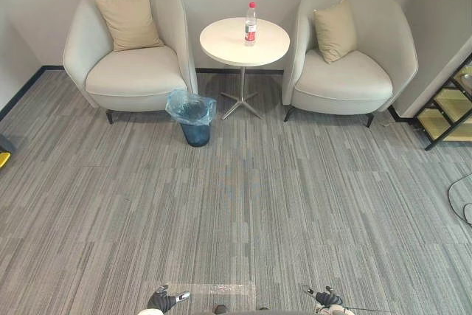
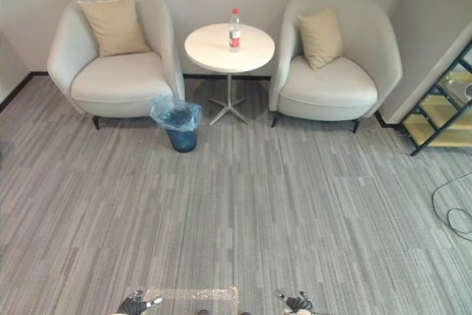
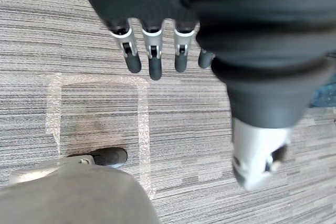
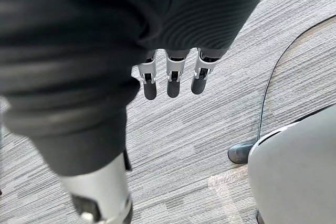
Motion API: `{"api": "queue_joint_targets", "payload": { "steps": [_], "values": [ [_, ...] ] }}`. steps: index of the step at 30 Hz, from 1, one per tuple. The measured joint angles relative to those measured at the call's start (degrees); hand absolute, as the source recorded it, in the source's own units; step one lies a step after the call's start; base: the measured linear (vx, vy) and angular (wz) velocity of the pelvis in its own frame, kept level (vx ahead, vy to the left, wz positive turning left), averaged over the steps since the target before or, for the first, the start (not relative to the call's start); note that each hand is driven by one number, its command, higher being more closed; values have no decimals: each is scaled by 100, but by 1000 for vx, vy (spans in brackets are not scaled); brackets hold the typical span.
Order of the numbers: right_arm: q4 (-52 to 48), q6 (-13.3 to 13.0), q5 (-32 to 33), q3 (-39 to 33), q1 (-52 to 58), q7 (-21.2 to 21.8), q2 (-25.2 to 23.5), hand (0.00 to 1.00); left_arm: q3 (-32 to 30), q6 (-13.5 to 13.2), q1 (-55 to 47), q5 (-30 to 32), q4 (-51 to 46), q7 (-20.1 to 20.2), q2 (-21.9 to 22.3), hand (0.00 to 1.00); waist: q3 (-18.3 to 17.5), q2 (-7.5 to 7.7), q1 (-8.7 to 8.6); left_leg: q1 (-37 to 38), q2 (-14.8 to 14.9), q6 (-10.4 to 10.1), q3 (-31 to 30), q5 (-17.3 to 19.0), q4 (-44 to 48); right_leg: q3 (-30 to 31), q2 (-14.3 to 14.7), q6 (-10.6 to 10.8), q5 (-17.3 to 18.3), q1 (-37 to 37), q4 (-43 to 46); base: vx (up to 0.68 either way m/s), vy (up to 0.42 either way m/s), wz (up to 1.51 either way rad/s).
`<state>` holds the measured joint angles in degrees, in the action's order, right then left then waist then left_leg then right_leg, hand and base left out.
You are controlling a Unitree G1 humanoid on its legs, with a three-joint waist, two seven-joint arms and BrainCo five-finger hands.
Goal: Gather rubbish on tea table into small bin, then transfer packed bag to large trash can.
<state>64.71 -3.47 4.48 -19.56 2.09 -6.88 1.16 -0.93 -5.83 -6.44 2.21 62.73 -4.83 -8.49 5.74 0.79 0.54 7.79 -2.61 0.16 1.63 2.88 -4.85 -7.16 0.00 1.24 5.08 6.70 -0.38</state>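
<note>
A clear plastic bottle (image 1: 251,23) with a red cap and label stands upright on the round white tea table (image 1: 228,46) at the far side of the room. On the carpet left of the table's foot sits a small dark bin (image 1: 194,119) lined with a blue bag. My left hand (image 1: 164,300) hangs low at the near edge, far from both. Its fingers (image 3: 152,59) are straight over bare carpet and hold nothing. My right hand (image 1: 326,299) hangs likewise, its fingers (image 4: 172,80) relaxed and empty.
Two light armchairs with tan cushions flank the table: one on the left (image 1: 133,64) and one on the right (image 1: 352,71). A black-framed shelf (image 1: 450,105) stands at the far right. A taped rectangle (image 1: 221,293) marks the carpet near me. Grey carpet stretches between me and the table.
</note>
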Motion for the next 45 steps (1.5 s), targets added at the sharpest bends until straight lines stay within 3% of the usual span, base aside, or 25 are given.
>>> {"api": "queue_joint_targets", "payload": {
  "steps": [19, 27, 30, 31, 32, 34, 37, 38, 40, 42, 43, 44, 45],
  "values": [
    [36, 10, 25, -42, -29, 1, -16, 0, -31, 2, 14, -5, 21, -20, -4, 0, 34, 11, -3, 20, -1, 0, 8, 1, -54, -18, 12, -22, -14, 41, -165, -4, -2, 0],
    [-5, 7, 316, -92, -29, 5, -46, 0, -30, 36, 55, -5, 22, -11, -7, 0, 46, 3, -22, -106, -1, -54, 39, 99, 106, -19, 8, -5, 14, 27, -154, 22, -9, -1],
    [-45, 1, 459, -208, -46, 8, -61, 0, -21, 51, 147, -10, 17, 2, -22, 0, 170, 0, -27, -415, 23, -68, 108, 561, 981, -15, -13, -110, 279, -51, 236, 3, -14, 0],
    [-55, -1, 474, -217, -36, 6, -59, 0, -17, 52, 176, -12, 4, 11, -29, 0, 210, -3, -46, -619, 61, -142, 155, 784, 1534, -15, -10, -182, 403, -75, 388, -56, -69, 5],
    [-74, -4, 512, -227, -50, 5, -66, 0, -18, 51, 249, -13, -39, 16, -71, 0, 322, 33, -47, -1133, 144, -280, 355, 957, 2734, 11, -14, -279, 554, -89, 531, -68, -85, 3],
    [-87, -3, 530, -329, -52, 3, -45, 0, -31, 52, 227, -17, -190, 8, -41, 0, 380, -50, -20, -1812, 408, -318, 562, 903, 4299, 83, 57, -350, 658, -73, 733, -41, -73, -25],
    [-159, -2, 695, -458, -51, -28, -74, 0, -182, 74, 165, -20, -256, 3, 26, 0, 423, -116, -4, -2367, 713, -192, 788, 567, 5609, 324, 124, -550, 882, 62, 879, 77, 3, -39],
    [-175, 3, 693, -486, -36, -42, -57, 0, -258, 74, 162, -32, -264, -8, 56, 0, 435, -131, -7, -2559, 764, -141, 839, 816, 5791, 464, 113, -589, 943, 88, 910, 146, 26, -33],
    [-86, 7, 714, -508, -70, -57, -27, 0, -261, 48, 172, -146, -273, -23, 52, 0, 455, -121, -1, -2816, 753, -185, 896, 1101, 5527, 590, 6, -558, 1003, 140, 900, 160, 58, -38],
    [-66, 17, 736, -504, -108, -64, -21, 0, -249, 16, 179, -219, -278, -30, 54, 0, 461, -120, 15, -2929, 564, -283, 872, 1094, 4342, 689, -192, -467, 1131, 174, 905, 253, 140, -46],
    [-66, 17, 732, -496, -131, -65, -6, 0, -211, 15, 170, -224, -269, -31, 66, 0, 451, -137, 36, -2832, 459, -426, 811, 847, 3356, 829, -272, -362, 1246, 175, 901, 299, 207, -64],
    [-67, 15, 731, -469, -158, -69, 19, 0, -180, 16, 149, -228, -222, -31, 90, 0, 450, -188, 92, -2701, 419, -304, 711, 304, 2635, 1034, -297, -232, 1367, 224, 879, 334, 237, -68],
    [-64, 17, 728, -461, -167, -76, 11, 0, -182, 20, 133, -227, -200, -24, 67, 0, 437, -174, 121, -2652, 343, -135, 731, 257, 2632, 1113, -341, -218, 1395, 261, 864, 408, 246, -56]
  ]
}}
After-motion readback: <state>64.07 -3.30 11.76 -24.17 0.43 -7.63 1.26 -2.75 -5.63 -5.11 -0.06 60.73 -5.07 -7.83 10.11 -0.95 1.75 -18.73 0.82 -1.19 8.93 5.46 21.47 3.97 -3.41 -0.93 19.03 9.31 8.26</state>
